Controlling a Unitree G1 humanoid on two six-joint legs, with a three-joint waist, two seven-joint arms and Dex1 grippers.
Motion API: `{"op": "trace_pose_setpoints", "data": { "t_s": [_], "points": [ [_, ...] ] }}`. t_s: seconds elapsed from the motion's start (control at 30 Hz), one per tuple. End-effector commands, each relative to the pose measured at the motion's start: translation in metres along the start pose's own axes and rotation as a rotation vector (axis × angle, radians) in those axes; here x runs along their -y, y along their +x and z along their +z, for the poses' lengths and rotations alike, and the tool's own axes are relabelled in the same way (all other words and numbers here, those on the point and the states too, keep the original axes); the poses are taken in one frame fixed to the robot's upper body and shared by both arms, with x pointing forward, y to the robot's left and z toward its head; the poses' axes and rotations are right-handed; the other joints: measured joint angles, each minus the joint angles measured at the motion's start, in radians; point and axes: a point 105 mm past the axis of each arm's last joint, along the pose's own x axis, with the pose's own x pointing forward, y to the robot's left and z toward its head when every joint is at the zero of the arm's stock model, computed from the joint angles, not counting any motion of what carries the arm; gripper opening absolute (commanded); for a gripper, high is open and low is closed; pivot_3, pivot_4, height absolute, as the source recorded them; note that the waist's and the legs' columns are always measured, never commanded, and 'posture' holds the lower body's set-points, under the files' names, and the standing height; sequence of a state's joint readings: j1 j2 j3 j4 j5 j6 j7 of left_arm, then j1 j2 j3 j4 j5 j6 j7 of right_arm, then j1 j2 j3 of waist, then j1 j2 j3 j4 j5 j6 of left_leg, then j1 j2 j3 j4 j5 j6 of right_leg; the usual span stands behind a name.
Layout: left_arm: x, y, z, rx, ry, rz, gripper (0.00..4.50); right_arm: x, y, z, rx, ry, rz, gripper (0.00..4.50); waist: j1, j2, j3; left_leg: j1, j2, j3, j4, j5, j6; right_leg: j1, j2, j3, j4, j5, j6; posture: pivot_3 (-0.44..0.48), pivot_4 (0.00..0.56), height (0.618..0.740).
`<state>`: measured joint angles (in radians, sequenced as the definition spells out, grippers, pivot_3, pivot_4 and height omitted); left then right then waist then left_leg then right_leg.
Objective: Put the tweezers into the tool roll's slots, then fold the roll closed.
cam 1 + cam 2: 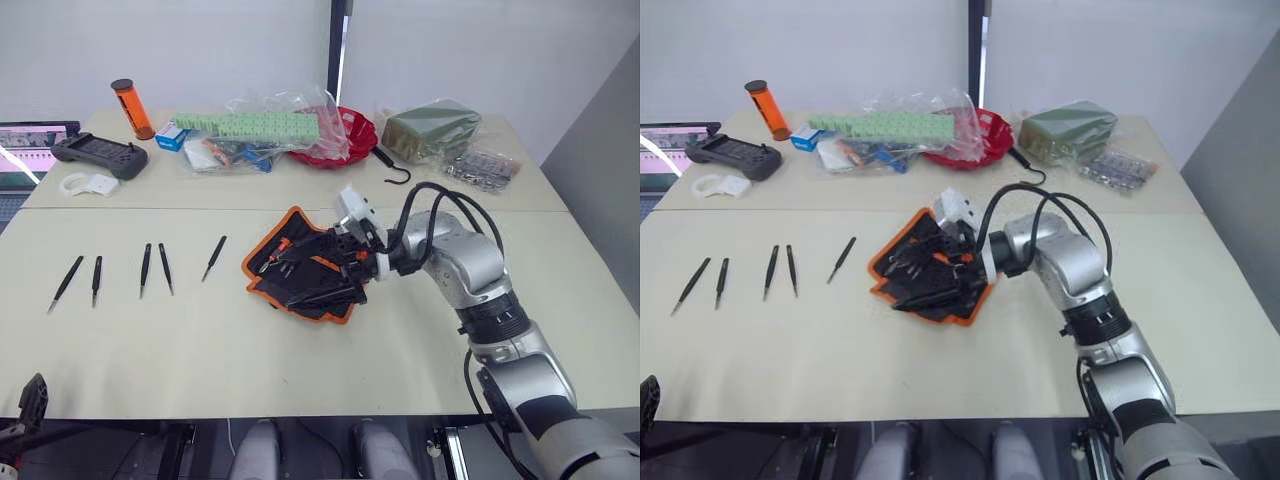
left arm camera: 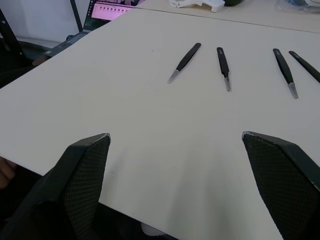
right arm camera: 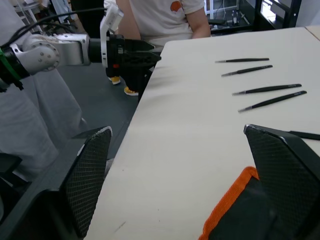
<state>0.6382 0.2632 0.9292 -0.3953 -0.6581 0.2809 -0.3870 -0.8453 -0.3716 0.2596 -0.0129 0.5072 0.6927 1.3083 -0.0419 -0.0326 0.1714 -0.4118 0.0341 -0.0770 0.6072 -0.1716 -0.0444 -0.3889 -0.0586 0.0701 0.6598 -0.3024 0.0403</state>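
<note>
5 tweezers point(image 1: 146, 268) lying loose in a row at 9 o'clock on the table point(image 1: 300, 350), tool roll point(image 1: 300, 272) rumpled at centre, right gripper point(image 1: 350, 268) spread wide over its 3 o'clock edge, left gripper point(image 2: 175, 185) spread wide, empty, at the table's 7 o'clock edge.

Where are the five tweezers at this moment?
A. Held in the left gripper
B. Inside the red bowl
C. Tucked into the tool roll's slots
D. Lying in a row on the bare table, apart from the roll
D: the tweezers lie side by side on the table, to the left of the tool roll, none slotted.
</note>
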Motion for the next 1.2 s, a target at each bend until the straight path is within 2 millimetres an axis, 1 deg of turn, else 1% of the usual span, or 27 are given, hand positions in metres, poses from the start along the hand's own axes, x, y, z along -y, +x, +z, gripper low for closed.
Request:
{"op": "trace_pose_setpoints", "data": {
  "t_s": [0.03, 0.13, 0.3, 0.4, 0.53, 0.63, 0.77, 0.87, 0.97, 1.1, 1.2],
  "points": [
    [-0.004, 0.008, 0.015, 0.042, 0.006, -0.005, 4.49, -0.004, -0.003, 0.018, 0.038, -0.036, -0.014, 4.5, 0.001, 0.0, 0.0, 0.0, 0.0, 0.0, 0.0, 0.0, 0.0, 0.0, 0.0, 0.0, 0.0, 0.0, 0.0, 0.0, 0.15, 0.74],
    [-0.005, 0.023, 0.019, 0.039, 0.027, -0.047, 4.49, -0.003, -0.006, 0.021, 0.047, -0.019, -0.046, 4.5, 0.002, 0.0, 0.0, 0.0, 0.0, 0.0, 0.0, 0.0, 0.0, 0.0, 0.0, 0.0, 0.0, 0.0, 0.0, 0.0, 0.15, 0.74],
    [-0.006, 0.056, 0.028, -0.004, 0.088, -0.113, 4.49, -0.004, -0.01, 0.024, 0.049, -0.028, -0.101, 4.5, 0.0, 0.0, 0.0, -0.001, 0.0, 0.0, 0.0, 0.0, 0.0, -0.001, 0.0, 0.0, 0.001, 0.0, 0.0, 0.0, 0.15, 0.74],
    [-0.013, 0.08, 0.025, -0.082, 0.101, -0.106, 4.49, -0.006, -0.009, 0.024, 0.047, -0.033, -0.12, 4.5, 0.0, 0.001, 0.0, -0.001, 0.0, 0.0, -0.001, 0.0, 0.0, -0.001, 0.0, 0.0, 0.002, 0.0, 0.0, 0.0, 0.15, 0.74],
    [-0.019, 0.103, 0.023, -0.119, 0.172, -0.118, 4.49, -0.007, -0.011, 0.026, 0.051, -0.043, -0.152, 4.5, -0.005, 0.0, 0.0, -0.001, 0.0, 0.0, -0.001, 0.0, 0.0, -0.002, 0.001, 0.0, 0.003, 0.0, 0.0, 0.0, 0.15, 0.74],
    [-0.021, 0.118, 0.02, -0.141, 0.191, -0.135, 4.49, -0.006, -0.014, 0.025, 0.048, -0.049, -0.183, 4.5, -0.004, 0.0, 0.0, -0.001, 0.0, 0.0, -0.002, 0.0, 0.0, -0.004, 0.001, 0.0, 0.003, 0.0, 0.0, 0.0, 0.15, 0.74],
    [-0.014, 0.141, 0.022, -0.133, 0.183, -0.185, 4.49, -0.004, -0.017, 0.024, 0.04, -0.058, -0.218, 4.5, -0.001, 0.0, 0.0, -0.003, 0.001, 0.0, -0.002, 0.0, 0.0, -0.005, 0.001, -0.001, 0.004, 0.0, 0.0, 0.0, 0.15, 0.74],
    [-0.008, 0.151, 0.02, -0.139, 0.185, -0.22, 4.49, -0.004, -0.019, 0.023, 0.039, -0.059, -0.229, 4.5, -0.001, 0.0, 0.0, -0.003, 0.0, 0.0, -0.002, 0.0, 0.0, -0.005, 0.0, -0.001, 0.004, 0.0, 0.0, 0.0, 0.15, 0.74],
    [0.004, 0.163, 0.017, -0.144, 0.132, -0.297, 4.49, -0.004, -0.02, 0.022, 0.03, -0.064, -0.241, 4.5, 0.002, 0.0, 0.0, -0.003, 0.0, 0.0, -0.002, 0.0, 0.0, -0.005, 0.0, -0.001, 0.004, 0.001, 0.0, 0.0, 0.15, 0.74],
    [0.006, 0.175, 0.014, -0.162, 0.157, -0.299, 4.49, -0.007, -0.022, 0.021, 0.021, -0.059, -0.242, 4.5, 0.001, 0.0, 0.0, -0.003, 0.0, -0.001, -0.001, 0.0, 0.0, -0.005, 0.0, -0.002, 0.005, 0.001, 0.0, 0.0, 0.15, 0.74],
    [0.012, 0.182, 0.011, -0.177, 0.163, -0.322, 4.49, -0.008, -0.022, 0.019, 0.005, -0.061, -0.247, 4.5, 0.001, 0.0, 0.0, -0.003, 0.0, -0.001, -0.001, 0.0, 0.0, -0.005, 0.0, -0.002, 0.005, 0.001, 0.001, 0.0, 0.15, 0.74]
  ]
}}
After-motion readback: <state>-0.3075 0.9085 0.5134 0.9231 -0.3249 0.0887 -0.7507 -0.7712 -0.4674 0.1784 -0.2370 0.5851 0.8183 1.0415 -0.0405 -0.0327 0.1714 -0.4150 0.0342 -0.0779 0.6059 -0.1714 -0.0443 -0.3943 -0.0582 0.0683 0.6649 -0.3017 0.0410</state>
